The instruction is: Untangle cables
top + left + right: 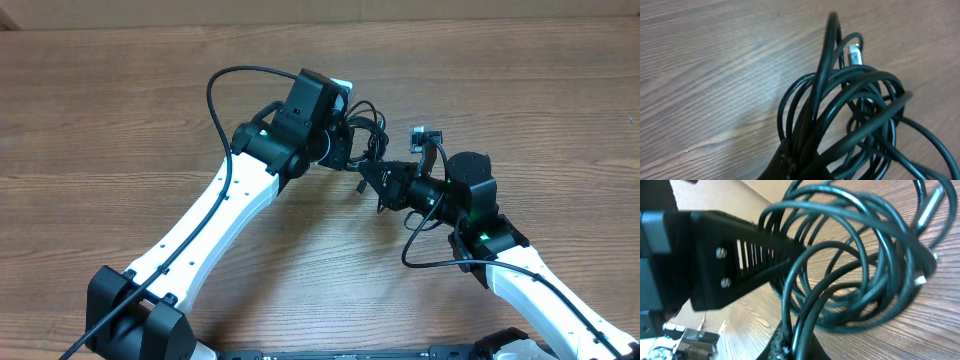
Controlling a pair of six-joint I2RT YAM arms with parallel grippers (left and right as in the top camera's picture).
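Observation:
The cables [368,128] are thin black cords coiled together in a tangled bundle above the wooden table, between the two arms. My left gripper [345,140] is shut on several strands of the bundle; in the left wrist view the loops [850,110] fan out from my fingers [800,167], with a silver plug end [855,54] near the top. My right gripper [372,180] is shut on a few strands from the other side; the right wrist view shows the coil [855,265] rising from my fingers [800,345], with plug ends at the right.
The left gripper's black finger [735,265] crosses the right wrist view, pressed into the coil. Thicker black arm wires [225,90] loop beside each arm. The wooden table [120,130] lies all around.

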